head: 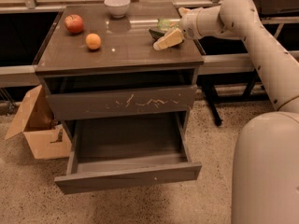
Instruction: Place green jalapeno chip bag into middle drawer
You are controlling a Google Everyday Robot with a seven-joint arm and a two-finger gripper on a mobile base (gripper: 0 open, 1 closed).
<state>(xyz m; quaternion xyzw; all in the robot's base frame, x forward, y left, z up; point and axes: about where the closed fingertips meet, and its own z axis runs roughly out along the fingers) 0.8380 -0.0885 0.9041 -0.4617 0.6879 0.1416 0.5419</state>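
Observation:
The green jalapeno chip bag point(164, 26) lies on the right side of the cabinet top point(117, 50). My gripper point(175, 25) reaches in from the right and is open. One pale finger point(168, 39) lies in front of the bag and the other point(183, 11) behind it, so part of the bag is hidden. The middle drawer point(126, 177) is pulled out at the bottom, with a plain front panel. Nothing shows inside it.
A red apple point(74, 23), an orange fruit point(93, 41) and a white bowl point(117, 6) stand on the cabinet top. The scratched drawer above is partly open. A cardboard box point(39, 129) sits on the floor at left. My robot body point(266, 171) fills the lower right.

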